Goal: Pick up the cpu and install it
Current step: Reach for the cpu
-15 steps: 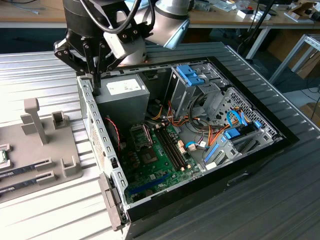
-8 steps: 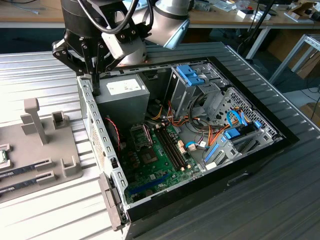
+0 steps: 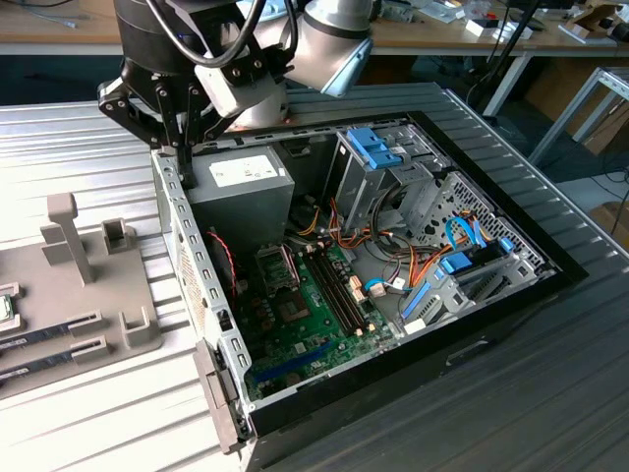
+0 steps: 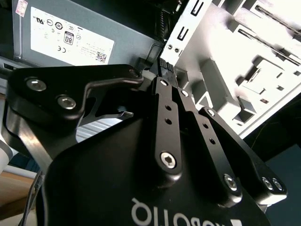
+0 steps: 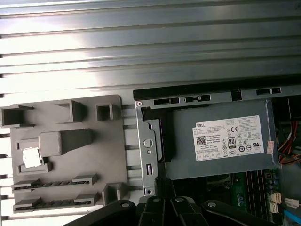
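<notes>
- Finds the gripper (image 3: 184, 147) poised over the rear corner of the open computer case (image 3: 197, 295), above the case wall and just beside the grey power supply (image 3: 241, 187).
- Notes jaws drawn together at the tips in the second wrist view, with nothing gripped.
- Locates the cpu (image 5: 30, 157) lying flat in a square recess of the grey holder tray (image 5: 108, 141), well apart from the gripper.
- Places that tray on the ribbed table (image 5: 141, 47), beside the case, at the exterior view's left.
- Records two memory sticks (image 5: 47, 183) in the tray's slots, near the cpu.
- Marks the motherboard socket (image 3: 278, 265) inside the case, near the power supply.
</notes>
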Controlling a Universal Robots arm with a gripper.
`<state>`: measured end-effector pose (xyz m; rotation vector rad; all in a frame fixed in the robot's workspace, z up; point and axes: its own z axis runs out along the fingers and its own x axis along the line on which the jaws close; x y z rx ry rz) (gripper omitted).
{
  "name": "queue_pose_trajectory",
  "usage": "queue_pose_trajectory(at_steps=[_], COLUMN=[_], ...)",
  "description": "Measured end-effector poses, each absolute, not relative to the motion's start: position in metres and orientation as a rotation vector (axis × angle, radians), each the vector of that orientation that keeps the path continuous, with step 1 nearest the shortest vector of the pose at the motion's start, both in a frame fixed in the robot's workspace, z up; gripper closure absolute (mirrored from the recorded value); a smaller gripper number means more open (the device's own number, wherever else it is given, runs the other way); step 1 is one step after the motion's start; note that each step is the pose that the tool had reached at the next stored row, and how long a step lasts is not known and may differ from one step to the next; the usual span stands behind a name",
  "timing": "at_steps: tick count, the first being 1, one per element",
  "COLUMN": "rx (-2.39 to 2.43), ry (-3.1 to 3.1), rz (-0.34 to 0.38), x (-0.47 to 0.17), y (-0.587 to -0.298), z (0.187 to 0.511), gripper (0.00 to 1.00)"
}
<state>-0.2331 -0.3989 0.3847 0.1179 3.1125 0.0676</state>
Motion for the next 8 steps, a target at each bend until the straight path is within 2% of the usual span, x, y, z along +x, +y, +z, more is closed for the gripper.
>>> queue_pose_trajectory(at_steps=[8], rx=[0.118], ry=[3.113], rz=[0.068], x=[-0.2377], y=[-0.3989], z=[0.3841], gripper=[0.89])
